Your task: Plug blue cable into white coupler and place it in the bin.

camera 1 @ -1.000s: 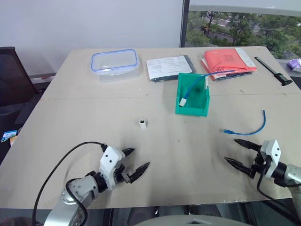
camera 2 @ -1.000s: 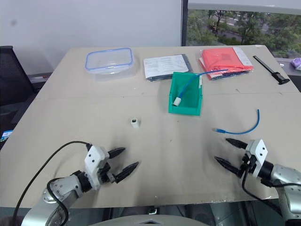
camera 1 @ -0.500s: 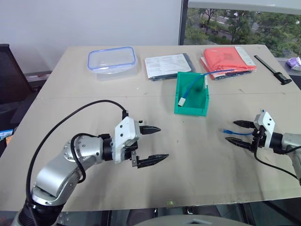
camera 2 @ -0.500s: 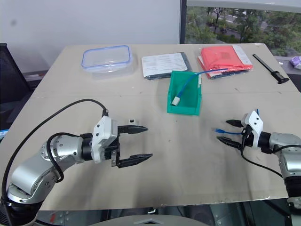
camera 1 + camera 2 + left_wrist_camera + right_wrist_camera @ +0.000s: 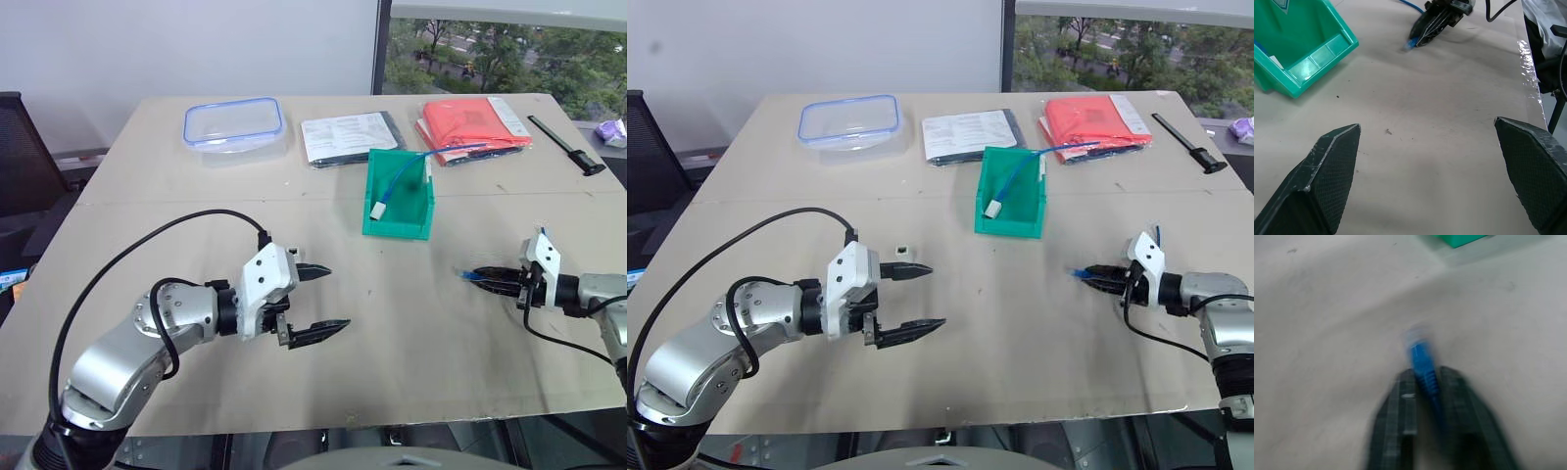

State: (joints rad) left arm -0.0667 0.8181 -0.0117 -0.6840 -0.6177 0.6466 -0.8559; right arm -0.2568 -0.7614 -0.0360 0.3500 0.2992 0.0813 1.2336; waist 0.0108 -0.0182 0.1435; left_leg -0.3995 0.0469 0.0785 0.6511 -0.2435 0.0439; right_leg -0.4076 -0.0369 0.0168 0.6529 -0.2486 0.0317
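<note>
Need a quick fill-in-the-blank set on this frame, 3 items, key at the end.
1. The right gripper is shut on the ___ cable.
2. The left gripper has its jaws ___.
3. The green bin already holds another blue cable, tipped with a ___ block.
Missing words: blue; open; white

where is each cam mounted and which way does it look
Head, left and right eye: look forward and down over the table; both arms show.
Left wrist: looks between the open left gripper toward the bin and the right gripper.
Right wrist: looks along the right gripper, shut on the blue cable.
Shared: that cable tip shows in all.
</note>
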